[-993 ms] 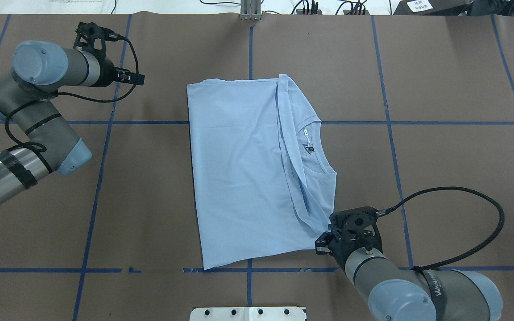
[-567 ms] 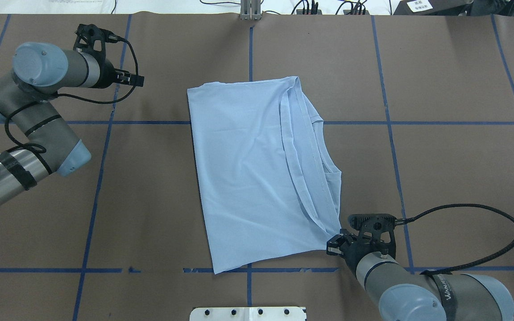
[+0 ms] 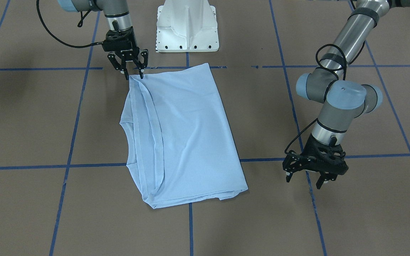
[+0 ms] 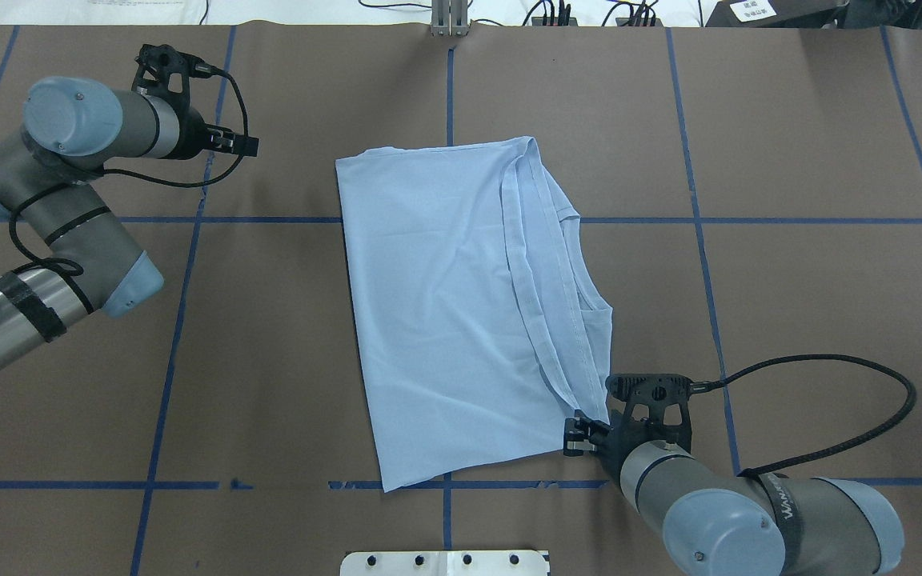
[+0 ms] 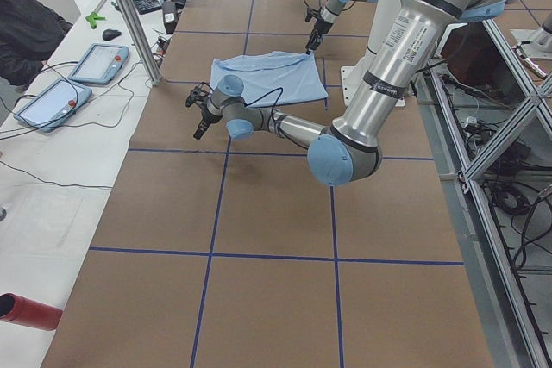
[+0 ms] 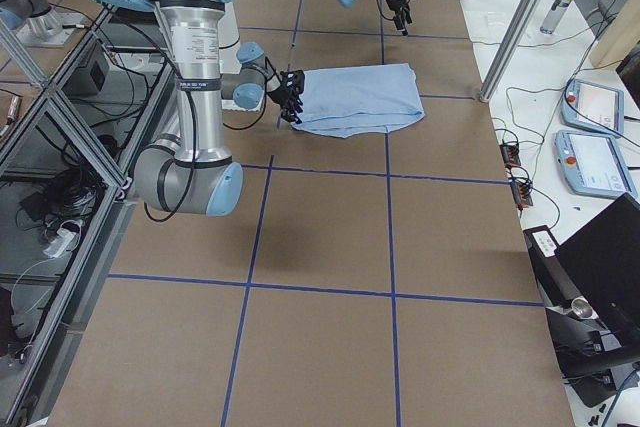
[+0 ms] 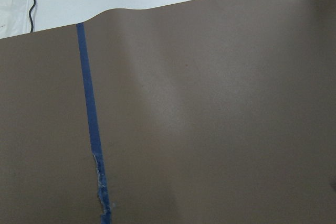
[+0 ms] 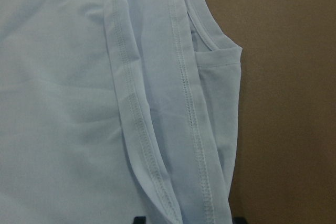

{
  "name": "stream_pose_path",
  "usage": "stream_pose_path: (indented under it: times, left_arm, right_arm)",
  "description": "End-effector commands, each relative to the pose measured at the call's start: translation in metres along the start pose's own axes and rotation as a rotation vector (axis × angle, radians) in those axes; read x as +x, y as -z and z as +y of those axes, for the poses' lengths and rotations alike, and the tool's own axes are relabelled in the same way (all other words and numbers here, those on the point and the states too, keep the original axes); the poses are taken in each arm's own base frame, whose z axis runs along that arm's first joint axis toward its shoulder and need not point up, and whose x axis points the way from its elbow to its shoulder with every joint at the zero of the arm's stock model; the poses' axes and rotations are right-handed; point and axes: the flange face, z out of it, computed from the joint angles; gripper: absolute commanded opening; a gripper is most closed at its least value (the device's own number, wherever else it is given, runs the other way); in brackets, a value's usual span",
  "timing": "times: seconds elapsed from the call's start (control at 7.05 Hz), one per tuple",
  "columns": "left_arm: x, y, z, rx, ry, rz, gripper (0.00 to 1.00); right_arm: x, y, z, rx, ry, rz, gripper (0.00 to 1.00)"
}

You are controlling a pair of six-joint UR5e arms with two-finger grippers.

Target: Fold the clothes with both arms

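Observation:
The light blue T-shirt [image 4: 445, 304] lies folded in a tall rectangle mid-table, back side up. A hemmed edge runs along its right side and part of the collar [image 4: 585, 302] shows there; the neck label and chest print are hidden. My right gripper [image 4: 581, 436] is open, its fingers straddling the shirt's near right corner [image 3: 133, 74]. The right wrist view shows the shirt's hems [image 8: 157, 129] between the fingertips. My left gripper [image 4: 241, 144] is open and empty over bare table far left of the shirt, and it also shows in the front view [image 3: 304, 180].
The brown table cover [image 4: 789, 320] carries a grid of blue tape lines [image 4: 181, 320]. The white pedestal base [image 3: 187, 25] stands at the near edge. Cables lie along the far edge [image 4: 557, 12]. Tablets [image 5: 52, 101] sit on a side table.
My right gripper pulled the shirt's near right corner rightward, and the hemmed layer slid over the neck label. The gripper then shifted slightly left. The left arm stayed still.

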Motion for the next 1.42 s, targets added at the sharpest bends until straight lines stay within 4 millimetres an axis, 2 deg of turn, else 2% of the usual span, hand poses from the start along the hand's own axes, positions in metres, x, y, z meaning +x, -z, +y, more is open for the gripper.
stream_pose_path:
  times: [0.0,0.28,0.43,0.57,0.85,1.13,1.28]
  left_arm:
    - [-0.001,-0.001,0.001,-0.003,-0.001,-0.001,1.0]
    - [0.0,0.0,0.001,-0.001,0.0,0.001,1.0]
    - [0.0,0.0,0.001,0.0,0.0,0.0,1.0]
    - [-0.001,0.0,0.001,-0.002,0.0,0.0,1.0]
    - [-0.001,-0.001,0.001,-0.003,0.0,-0.001,1.0]
    - [0.0,0.0,0.001,-0.001,0.0,0.001,1.0]
    - [-0.001,0.0,0.002,-0.002,0.0,0.0,1.0]
  right_arm:
    - [-0.012,-0.012,-0.004,0.002,0.092,0.006,0.57]
    - [-0.011,-0.018,-0.001,0.002,0.123,0.014,0.51]
    - [-0.011,-0.018,-0.001,0.001,0.125,0.016,0.37]
    - [-0.01,-0.021,0.0,0.0,0.128,0.021,0.28]
    - [-0.011,-0.019,-0.001,0.002,0.125,0.016,0.0]
    - [-0.012,-0.017,-0.004,0.009,0.119,0.01,0.0]
    - [-0.021,-0.008,-0.011,0.014,0.106,-0.012,0.0]
